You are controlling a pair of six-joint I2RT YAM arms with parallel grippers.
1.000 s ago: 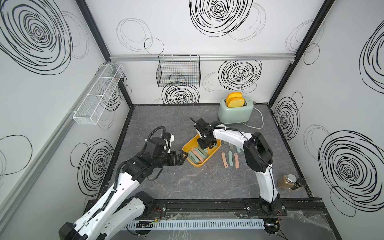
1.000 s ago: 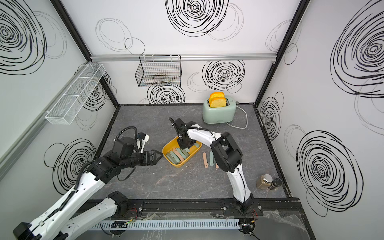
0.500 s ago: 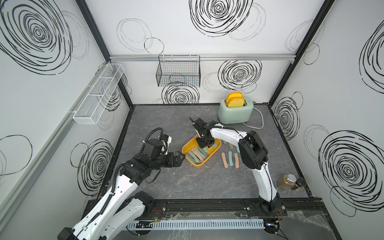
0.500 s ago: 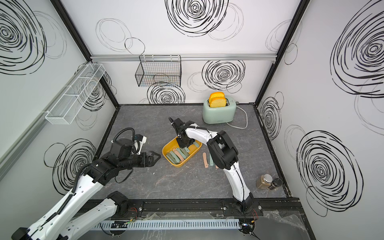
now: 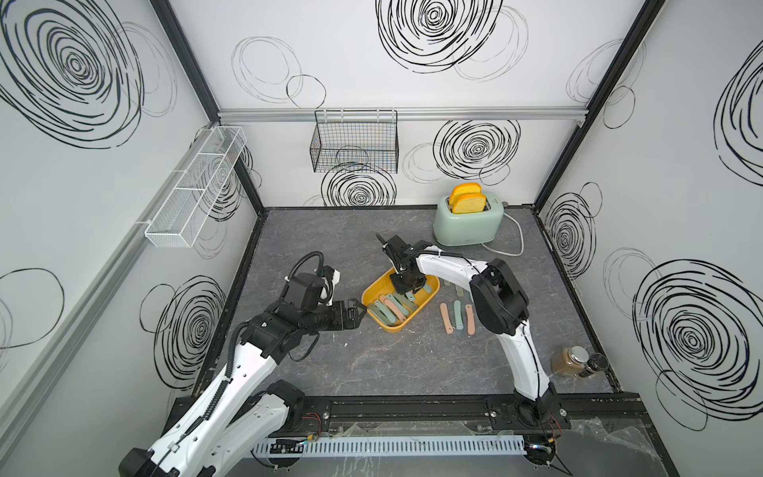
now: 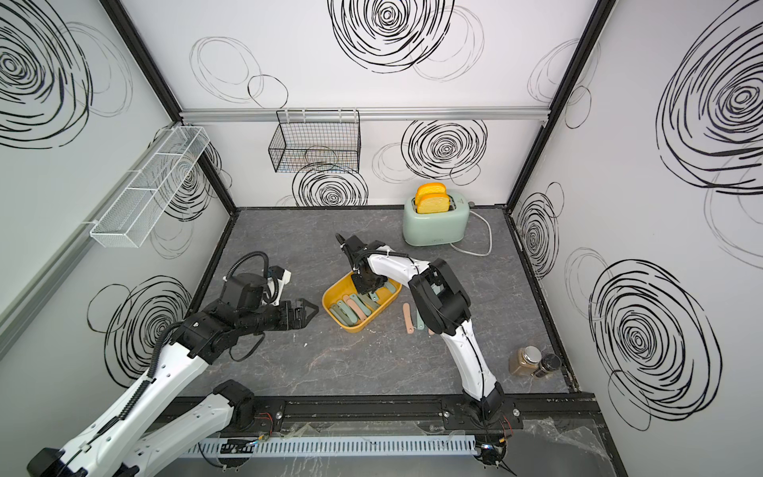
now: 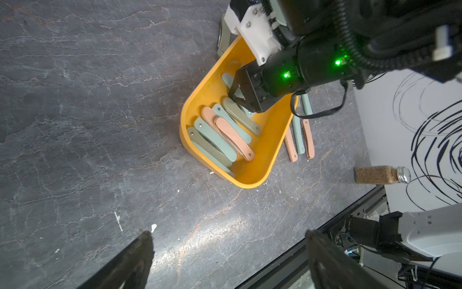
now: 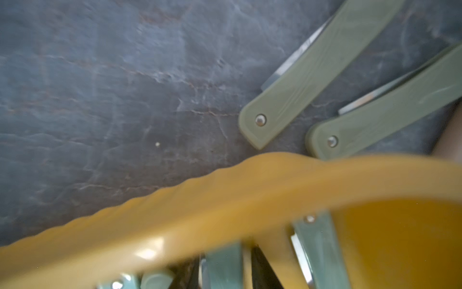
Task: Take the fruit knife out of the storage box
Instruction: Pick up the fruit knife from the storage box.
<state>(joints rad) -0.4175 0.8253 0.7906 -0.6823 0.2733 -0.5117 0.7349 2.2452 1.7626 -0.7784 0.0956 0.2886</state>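
Observation:
The mustard-yellow storage box (image 5: 392, 328) (image 6: 351, 328) (image 7: 265, 150) sits mid-table and holds several folded fruit knives (image 5: 392, 307) (image 7: 225, 132) in teal, olive and pink. My right gripper (image 5: 406, 289) (image 6: 365, 289) (image 7: 236, 96) (image 8: 226, 252) reaches down into the box's far end. It is still partly open around a teal fruit knife (image 8: 222, 270) that lies between its two dark fingers. My left gripper (image 5: 359, 314) (image 6: 311, 309) (image 7: 228, 237) hovers just left of the box, low over the table. It is open wide and holds nothing.
Three knives (image 5: 456, 316) lie on the table right of the box, and two olive ones (image 8: 312, 75) lie beyond its far end. A green toaster (image 5: 468, 225) with bread stands at the back. Two jars (image 5: 572, 361) stand front right. A black wire basket (image 5: 355, 140) and a white mesh rack (image 5: 194, 194) hang on the walls.
The right arm's elbow has drifted slightly left while its gripper stays in the box. The left arm has barely moved.

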